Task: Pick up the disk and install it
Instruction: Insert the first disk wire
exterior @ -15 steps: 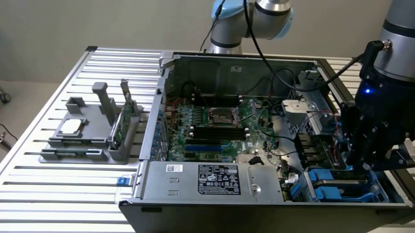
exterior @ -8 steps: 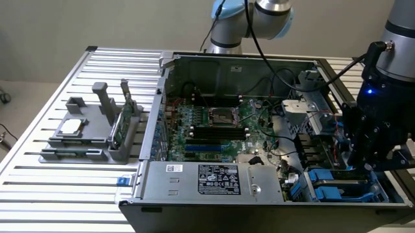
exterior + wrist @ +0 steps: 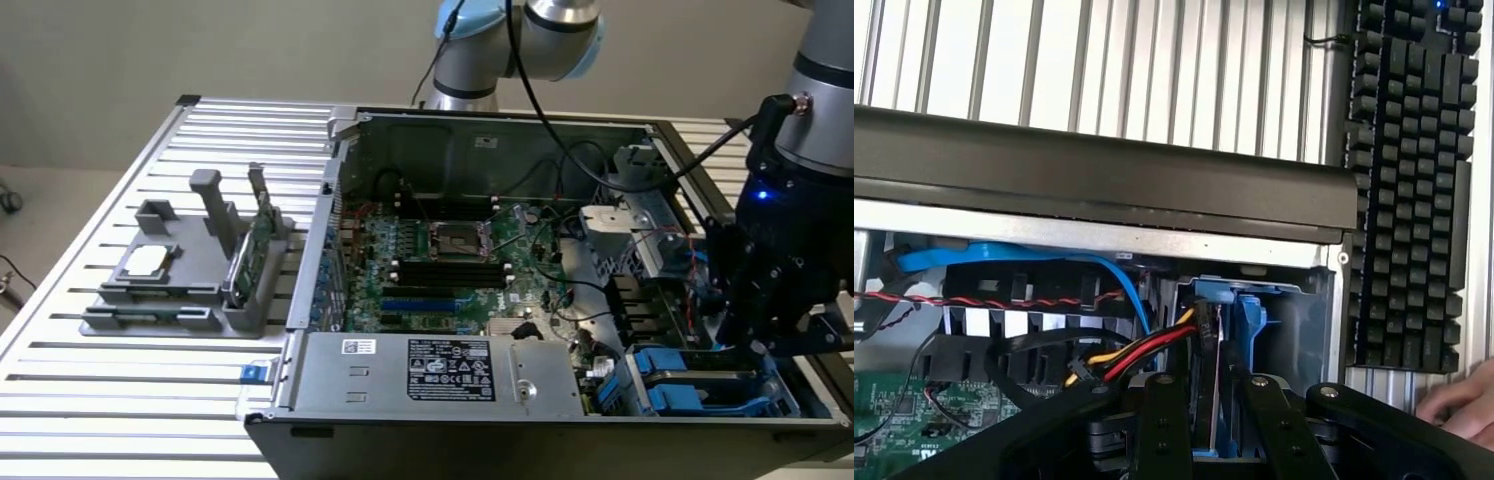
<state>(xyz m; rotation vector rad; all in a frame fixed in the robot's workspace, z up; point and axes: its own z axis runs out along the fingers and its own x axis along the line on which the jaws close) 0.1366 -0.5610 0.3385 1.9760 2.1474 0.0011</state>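
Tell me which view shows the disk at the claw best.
The wrist view: the disk stands on edge in its blue carrier, between the part-open claw fingers, at the drive bay. In the exterior view the claw hides it above the blue drive bay.

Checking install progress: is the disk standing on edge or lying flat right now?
On edge. In the wrist view the disk, in its blue carrier, stands upright between the hand's fingers, over the case's drive bay.
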